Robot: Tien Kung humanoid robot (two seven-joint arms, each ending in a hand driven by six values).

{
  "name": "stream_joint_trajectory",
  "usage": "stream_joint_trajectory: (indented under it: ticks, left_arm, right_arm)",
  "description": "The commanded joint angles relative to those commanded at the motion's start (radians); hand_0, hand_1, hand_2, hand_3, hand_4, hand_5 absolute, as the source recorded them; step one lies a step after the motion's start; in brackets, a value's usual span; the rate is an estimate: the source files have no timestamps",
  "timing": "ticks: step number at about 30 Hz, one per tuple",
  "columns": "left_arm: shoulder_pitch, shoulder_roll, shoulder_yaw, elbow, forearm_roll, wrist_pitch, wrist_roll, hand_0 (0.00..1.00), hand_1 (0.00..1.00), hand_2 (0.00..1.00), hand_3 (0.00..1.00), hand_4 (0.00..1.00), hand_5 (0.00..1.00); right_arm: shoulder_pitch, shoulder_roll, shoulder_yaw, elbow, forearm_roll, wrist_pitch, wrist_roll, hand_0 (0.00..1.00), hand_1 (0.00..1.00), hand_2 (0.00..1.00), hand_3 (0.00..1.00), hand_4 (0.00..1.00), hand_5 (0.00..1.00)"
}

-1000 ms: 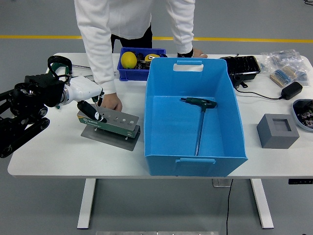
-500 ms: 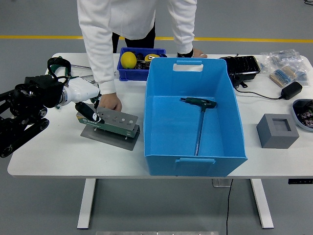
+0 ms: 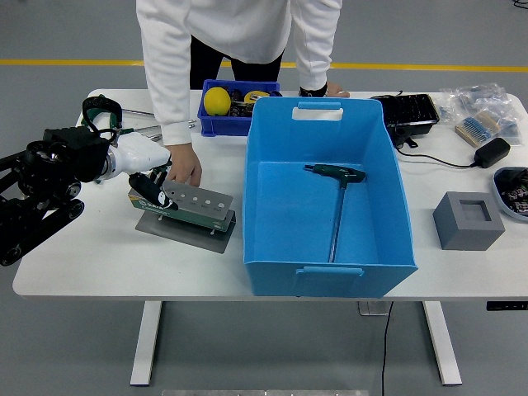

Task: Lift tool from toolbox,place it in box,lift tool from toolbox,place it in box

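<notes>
We take the big blue box [image 3: 328, 198] as our landmark. Inside it, on the floor, lies one T-handle wrench [image 3: 337, 202] with a dark green grip, so we judge the first transfer done. To the left of the box, just beside its left wall, sits the toolbox [image 3: 183, 208], a grey-green block with a row of holes on top, standing on a metal plate. Our left hand [image 3: 147, 173] is over the toolbox's far-left end with its dark fingers part open and no tool clamped in them. Over the last second the hand has edged up and back a little. The person's hand [image 3: 183, 166] has shifted from pressing beside the toolbox to resting above its far edge, perhaps steadying it. Our right hand is not in view. There is pale print on the toolbox's front face, and it reads "SATA".
</notes>
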Motion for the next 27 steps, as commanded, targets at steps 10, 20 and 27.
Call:
stream_joint_trajectory:
  ticks: [10,20,27]
  left_arm:
    - [-0.006,0.001,-0.014,0.006,-0.004,0.015,-0.015,0.769,0.42,0.331,0.306,0.962,0.782]
    - [-0.007,0.001,0.01,0.032,-0.016,0.019,-0.012,0.344,0.243,0.225,0.256,0.96,0.784]
    - [-0.008,0.0,0.013,0.039,-0.019,0.025,-0.016,0.261,0.207,0.206,0.248,0.957,0.783]
  right_arm:
    - [0.004,-0.002,-0.004,0.0,0.005,0.001,0.001,0.678,0.64,0.716,0.557,0.788,0.717]
    - [0.007,-0.003,-0.005,0.0,0.006,0.002,0.002,0.678,0.641,0.716,0.556,0.788,0.717]
    - [0.008,-0.003,-0.007,0.0,0.008,0.002,0.003,0.678,0.641,0.716,0.556,0.788,0.718]
